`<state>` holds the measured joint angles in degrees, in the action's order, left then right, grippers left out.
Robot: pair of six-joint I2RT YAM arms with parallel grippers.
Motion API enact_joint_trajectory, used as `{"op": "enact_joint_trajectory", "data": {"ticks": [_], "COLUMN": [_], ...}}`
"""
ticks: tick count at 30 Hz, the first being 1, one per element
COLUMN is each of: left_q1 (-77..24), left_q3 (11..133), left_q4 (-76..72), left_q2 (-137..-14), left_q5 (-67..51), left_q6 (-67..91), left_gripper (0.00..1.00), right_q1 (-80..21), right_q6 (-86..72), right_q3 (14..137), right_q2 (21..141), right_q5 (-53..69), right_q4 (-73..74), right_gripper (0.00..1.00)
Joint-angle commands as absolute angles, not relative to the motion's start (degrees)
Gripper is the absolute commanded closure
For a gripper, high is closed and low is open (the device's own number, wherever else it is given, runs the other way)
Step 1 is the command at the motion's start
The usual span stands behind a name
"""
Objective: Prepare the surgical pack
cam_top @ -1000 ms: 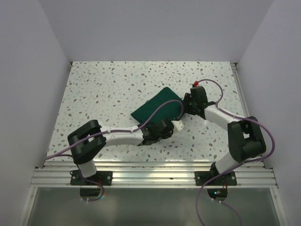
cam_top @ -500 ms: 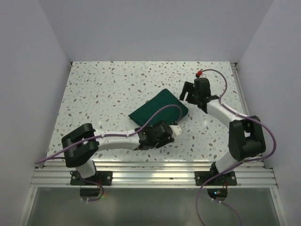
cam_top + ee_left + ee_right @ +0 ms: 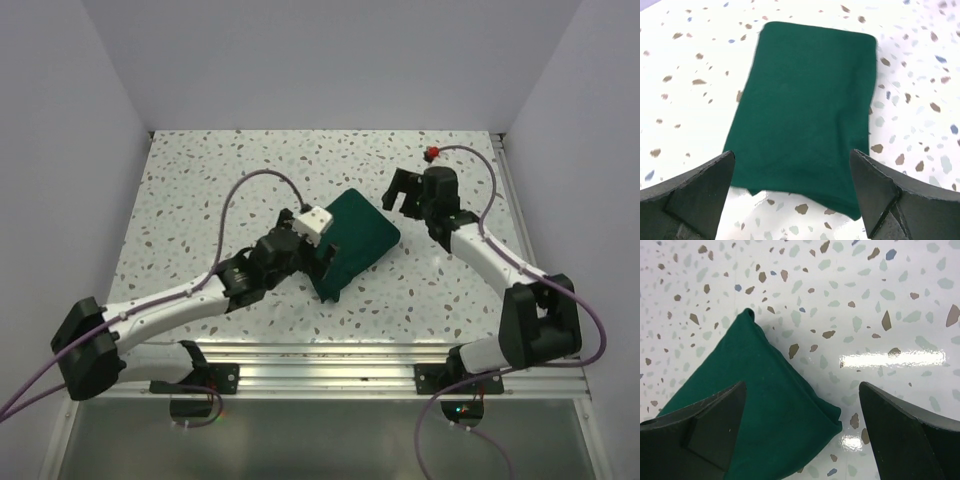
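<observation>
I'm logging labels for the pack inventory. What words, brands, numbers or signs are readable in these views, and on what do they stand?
None: no view shows any readable text.
The folded green cloth is plain, with no tag or print showing.
The speckled table carries only its fleck pattern.

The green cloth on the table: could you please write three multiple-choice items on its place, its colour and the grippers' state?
1. Where does the cloth lie?
A. flat on the table
B. lifted in a gripper
C. hanging over its edge
2. Its colour?
A. white
B. dark green
C. blue
3. The left gripper and right gripper are:
A. both shut
B. both open
C. one shut on the cloth
Answers: 1 A, it rests on the speckled top; 2 B, in every view; 3 B, each gapes wide, holding nothing.
</observation>
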<state>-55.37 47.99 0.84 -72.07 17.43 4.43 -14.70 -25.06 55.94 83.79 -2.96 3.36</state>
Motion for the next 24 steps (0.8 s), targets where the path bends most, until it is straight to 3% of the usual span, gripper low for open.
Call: {"op": "enact_joint_trajectory", "data": {"ticks": [1, 6, 12, 24], "left_q1": [-51.3, -45.8, -33.4, -30.8], "left_q3": [40.8, 32.5, 23.0, 20.7], "left_q4": [-7.3, -9.1, -12.0, -11.9], "left_q2": [-65.6, -57.5, -48.6, -45.9], "left_q5": [16.1, 21.4, 17.4, 16.9], "left_q6": [13.7, 19.6, 25.4, 26.0], "left_gripper": [0.00, 0.00, 0.00, 0.00], "right_q1": [-14.6, -14.6, -14.6, -14.6], "right_q6": [-23.1, -22.8, -20.4, -20.4], "right_q3": [49.9, 40.3, 32.4, 30.3], "right_q2": [76.1, 66.0, 58.1, 56.9], "right_q5": [-1.8, -6.1, -7.5, -7.7], "right_q4": [-3.7, -7.1, -8.3, -8.4], "right_gripper": [0.01, 0.01, 0.01, 0.01]}}
